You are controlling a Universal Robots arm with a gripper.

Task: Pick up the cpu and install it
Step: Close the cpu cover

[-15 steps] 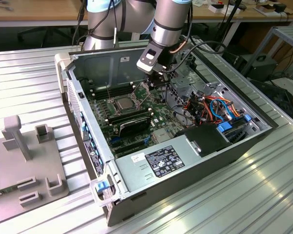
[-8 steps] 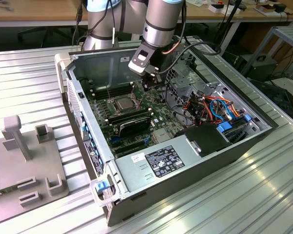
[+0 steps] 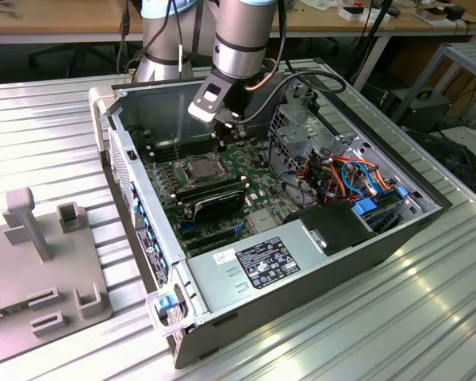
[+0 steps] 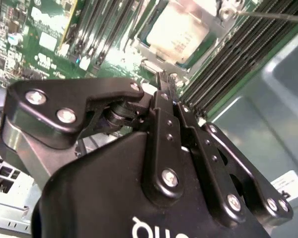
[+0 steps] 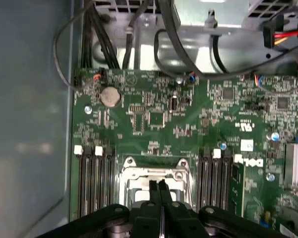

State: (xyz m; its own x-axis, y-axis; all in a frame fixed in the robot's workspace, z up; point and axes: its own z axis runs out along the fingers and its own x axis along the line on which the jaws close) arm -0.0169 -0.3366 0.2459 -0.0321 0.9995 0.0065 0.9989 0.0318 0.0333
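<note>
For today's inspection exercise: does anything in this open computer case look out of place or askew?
Nothing looks spilled or broken. One oddity: the thin lever beside the CPU socket stands raised, not latched down, though a silver chip lies in the socket. The shut hand hovers just above it.

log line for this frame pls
gripper: shut, nothing seen in it | place: just above socket | cpu: lying in socket | board: motherboard in open case
</note>
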